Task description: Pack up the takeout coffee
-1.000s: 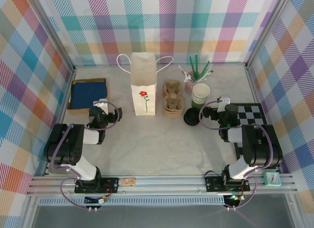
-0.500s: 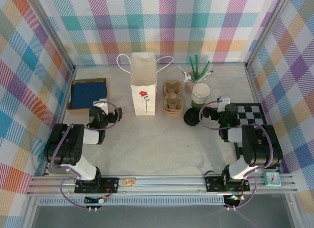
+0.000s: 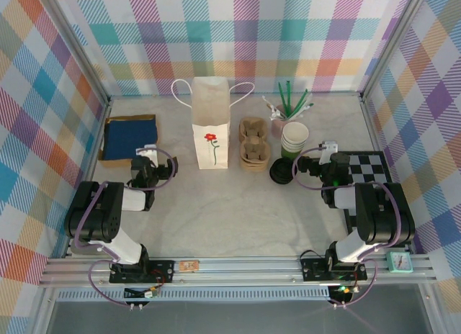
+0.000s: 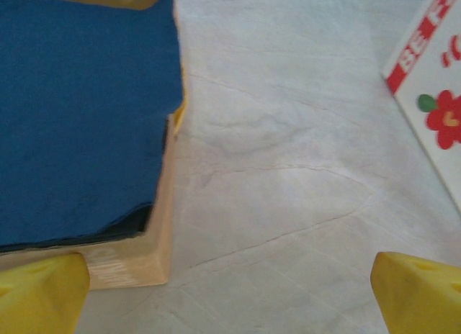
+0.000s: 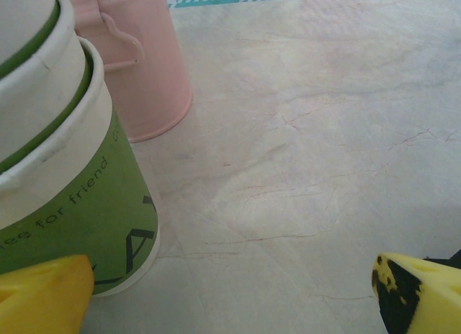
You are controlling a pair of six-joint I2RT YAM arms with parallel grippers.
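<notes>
Top external view: both arms sit folded low over the tabletop (image 3: 230,211), each tool pointing away from its base. The left tool (image 3: 147,155) has its jaws spread wide with nothing between them. In the left wrist view its yellow fingertips (image 4: 43,287) sit at the two lower corners with bare tabletop between. Ahead and to the left of this tool lies a blue cloth (image 4: 79,104) on a wooden tray (image 4: 155,233), the tray's corner just beside the left fingertip. Ahead and to its right stands the white paper bag (image 3: 211,132), upright, with a red flower printed on its face.

The right tool (image 3: 329,148) is likewise spread wide and holds nothing. A stack of black cup lids lies on the tabletop to the left of this tool, near it but apart. From above it shows only as round black lids, with no cup under them. Just beyond it, ahead and to the left of the right tool, stands a stack of cups (image 5: 65,183), green outside with white rims. In the right wrist view the stack is close to the left fingertip and outside the gap; whether they touch I cannot tell. A pink mug (image 5: 140,68) stands behind the stack. A cardboard cup carrier (image 3: 253,144) lies between the bag and the stack. A checkered board (image 3: 369,168) lies just right of the right tool.
</notes>
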